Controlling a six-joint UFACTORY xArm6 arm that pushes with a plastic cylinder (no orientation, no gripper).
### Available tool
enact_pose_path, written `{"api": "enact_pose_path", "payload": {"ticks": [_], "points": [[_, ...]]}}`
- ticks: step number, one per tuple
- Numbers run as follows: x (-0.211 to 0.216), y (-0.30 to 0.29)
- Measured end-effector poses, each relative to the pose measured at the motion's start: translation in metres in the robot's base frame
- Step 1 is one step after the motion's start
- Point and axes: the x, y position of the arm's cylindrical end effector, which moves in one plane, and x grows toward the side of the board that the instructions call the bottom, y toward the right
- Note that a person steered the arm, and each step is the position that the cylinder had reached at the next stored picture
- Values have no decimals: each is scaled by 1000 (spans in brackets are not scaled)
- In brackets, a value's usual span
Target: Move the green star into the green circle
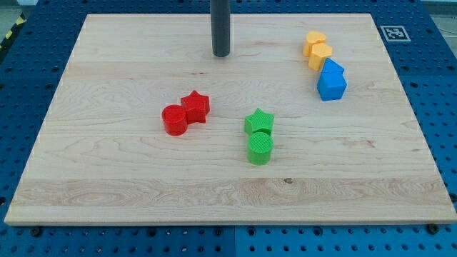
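Note:
The green star [259, 121] lies near the board's middle, touching the green circle [260, 149] just below it. My tip [221, 54] is near the view's top, above and to the left of the green star, well apart from every block.
A red circle [174, 119] and a red star [196, 106] touch each other left of the green pair. Two yellow blocks [317, 48] and two blue blocks [331, 80] form a row at the upper right. The wooden board [107, 178] rests on a blue pegboard table.

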Motion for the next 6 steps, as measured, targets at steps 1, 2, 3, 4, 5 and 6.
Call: {"api": "enact_pose_path", "payload": {"ticks": [1, 2, 3, 4, 5, 6], "points": [[14, 0], [40, -1], [47, -1], [75, -1], [104, -11], [125, -16]]}}
